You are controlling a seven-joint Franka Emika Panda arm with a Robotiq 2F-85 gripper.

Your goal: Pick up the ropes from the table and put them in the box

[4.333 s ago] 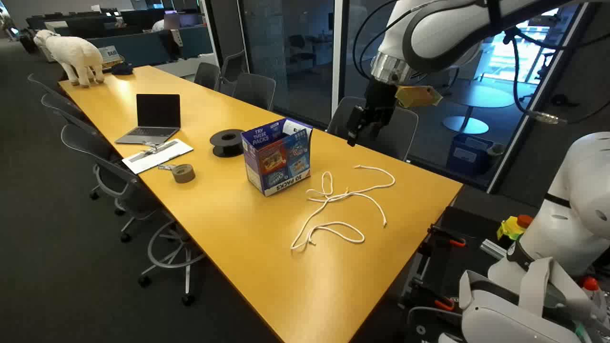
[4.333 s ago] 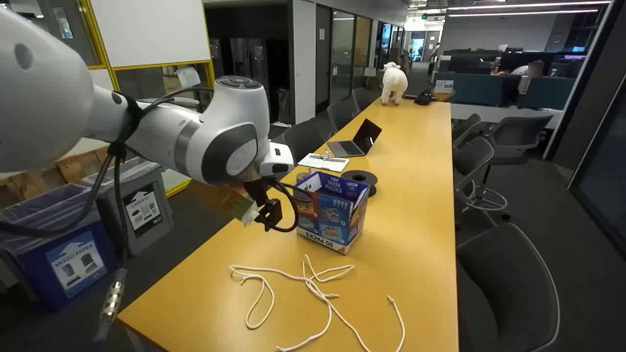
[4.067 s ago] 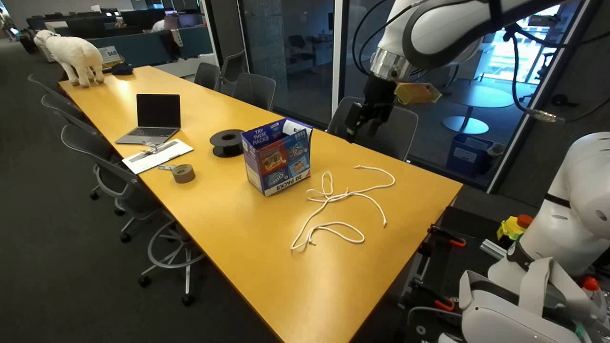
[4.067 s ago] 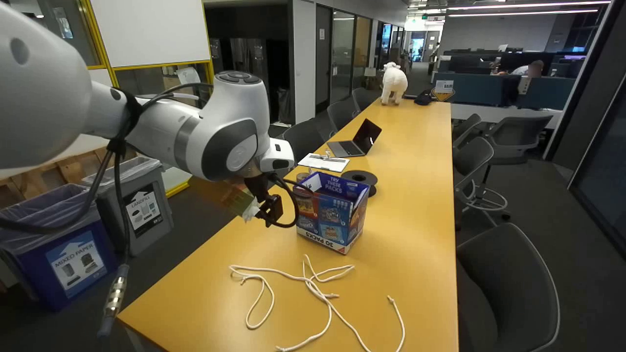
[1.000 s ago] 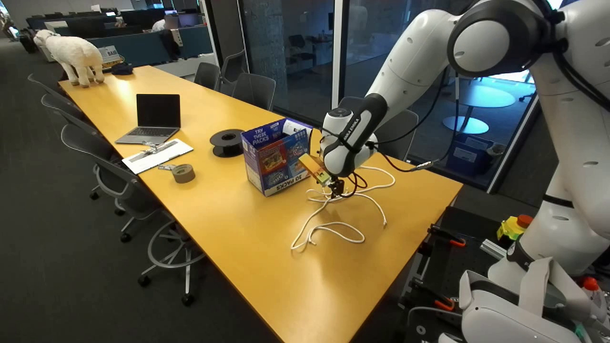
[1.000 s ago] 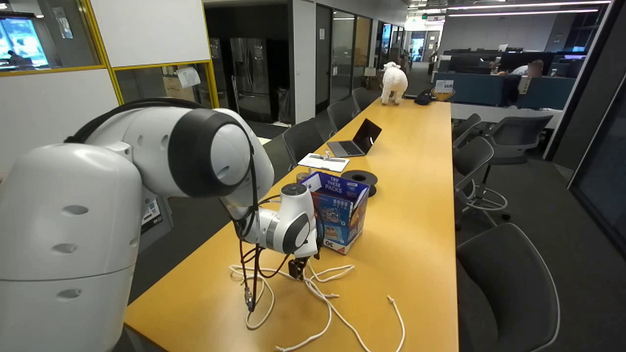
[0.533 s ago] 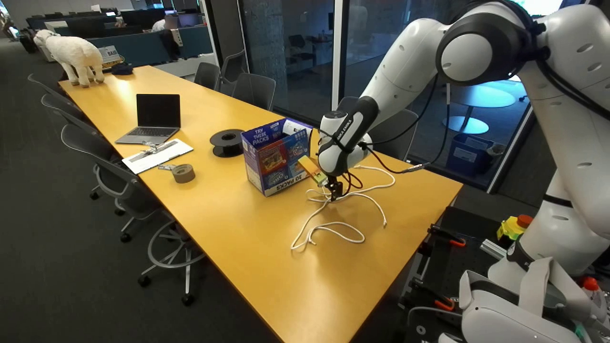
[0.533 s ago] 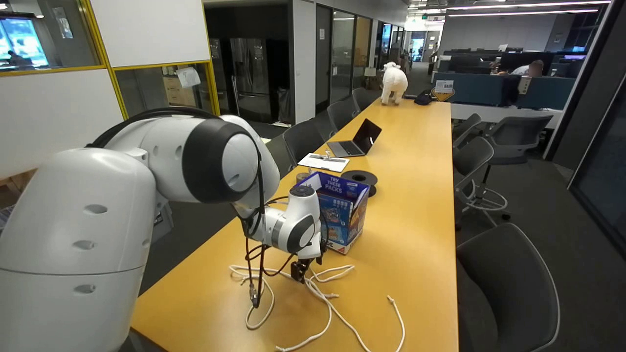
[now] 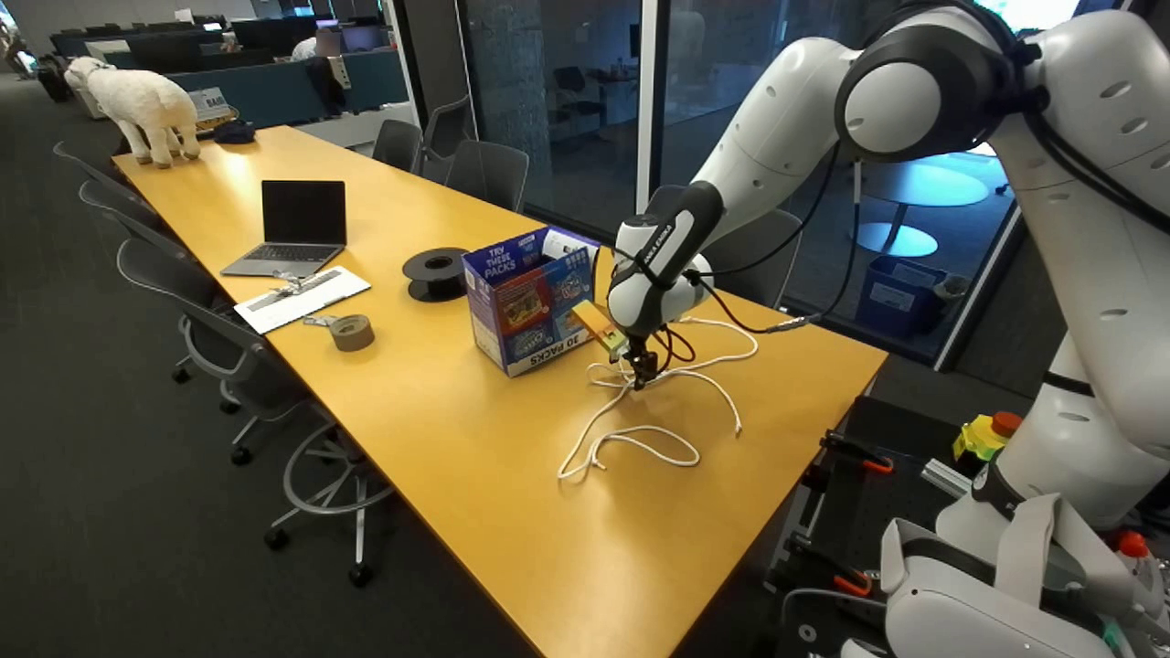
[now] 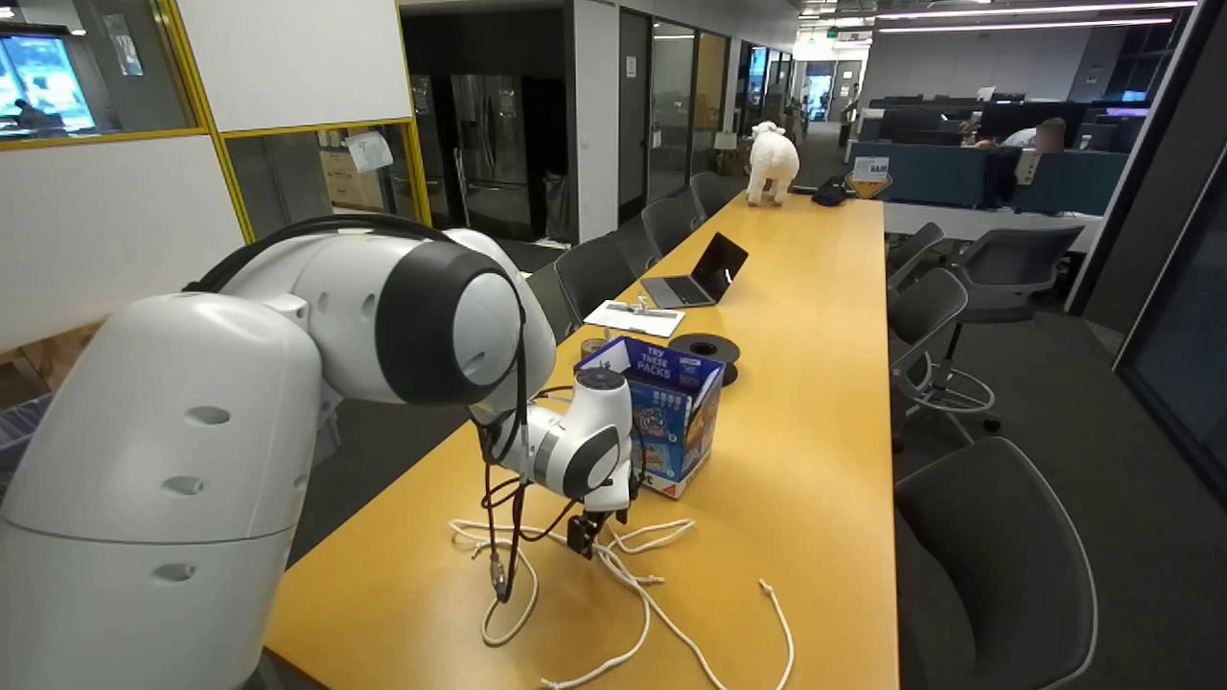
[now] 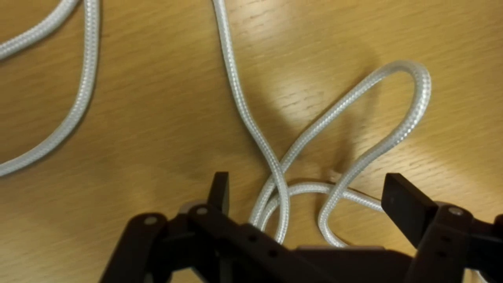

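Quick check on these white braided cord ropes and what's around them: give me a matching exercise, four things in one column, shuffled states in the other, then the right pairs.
Things
1. black two-fingered hand
2. white braided ropes
3. blue cardboard box with printed sides
4. thin grey laptop

States
A. open at the top
B. lid raised
C. lying in loose curls on the yellow-orange wooden table
D. jaws apart in the wrist view, ropes showing between them

Pairs: 1-D; 2-C; 3-A; 4-B
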